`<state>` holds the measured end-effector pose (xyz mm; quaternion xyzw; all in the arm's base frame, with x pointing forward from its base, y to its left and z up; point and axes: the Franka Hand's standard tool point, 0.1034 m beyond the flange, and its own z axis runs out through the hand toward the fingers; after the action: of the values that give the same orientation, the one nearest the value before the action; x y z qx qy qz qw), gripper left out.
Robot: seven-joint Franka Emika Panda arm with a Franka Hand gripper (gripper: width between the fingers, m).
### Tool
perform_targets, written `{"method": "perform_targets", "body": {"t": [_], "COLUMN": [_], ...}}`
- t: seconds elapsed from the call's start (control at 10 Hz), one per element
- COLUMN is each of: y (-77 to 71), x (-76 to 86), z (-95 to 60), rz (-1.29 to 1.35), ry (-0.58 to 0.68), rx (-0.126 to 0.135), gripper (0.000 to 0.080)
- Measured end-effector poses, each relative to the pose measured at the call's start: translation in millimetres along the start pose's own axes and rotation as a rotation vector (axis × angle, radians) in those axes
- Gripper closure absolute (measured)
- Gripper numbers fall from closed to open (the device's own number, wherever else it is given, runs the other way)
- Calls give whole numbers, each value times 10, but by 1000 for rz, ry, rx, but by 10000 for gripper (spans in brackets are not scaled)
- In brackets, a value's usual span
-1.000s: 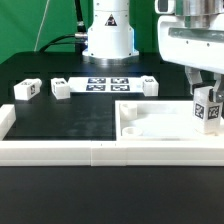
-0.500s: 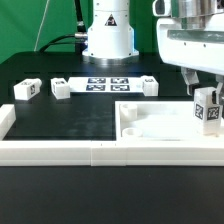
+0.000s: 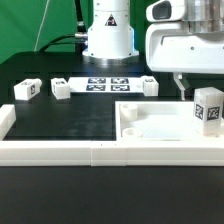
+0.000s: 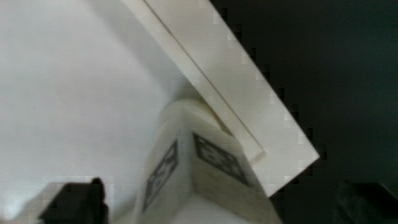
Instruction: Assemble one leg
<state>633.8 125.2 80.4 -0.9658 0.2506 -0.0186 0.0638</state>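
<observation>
A leg (image 3: 209, 108), a small white peg with a black-and-white tag, stands upright on the right end of the large white panel (image 3: 160, 122). My gripper (image 3: 205, 82) is just above it with its jaws apart, and one finger (image 3: 181, 88) hangs to the exterior view's left of the leg. In the wrist view the leg (image 4: 205, 160) sits between the dark fingertips (image 4: 71, 203) with a gap on each side, next to the panel's edge (image 4: 222, 70). Three more legs (image 3: 26, 89) (image 3: 62, 88) (image 3: 150, 85) lie on the black table.
The marker board (image 3: 105, 84) lies flat at the back centre in front of the robot base (image 3: 108, 35). A low white rail (image 3: 60, 150) runs along the front of the table and wraps the left side.
My gripper has let go of the leg and turned almost on the spot. The leg stays standing on the panel.
</observation>
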Motion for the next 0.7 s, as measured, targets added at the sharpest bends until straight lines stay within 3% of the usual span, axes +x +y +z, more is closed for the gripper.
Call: {"method": "perform_targets", "body": {"t": [0.2, 0.4, 0.7], "y": [2, -30, 102], "x": [-1, -32, 50], "z": [-4, 0, 16], "rz": [-156, -373, -601], "ry": [-4, 9, 3], "rx": [-4, -46, -52], "gripper": [150, 150, 150]}}
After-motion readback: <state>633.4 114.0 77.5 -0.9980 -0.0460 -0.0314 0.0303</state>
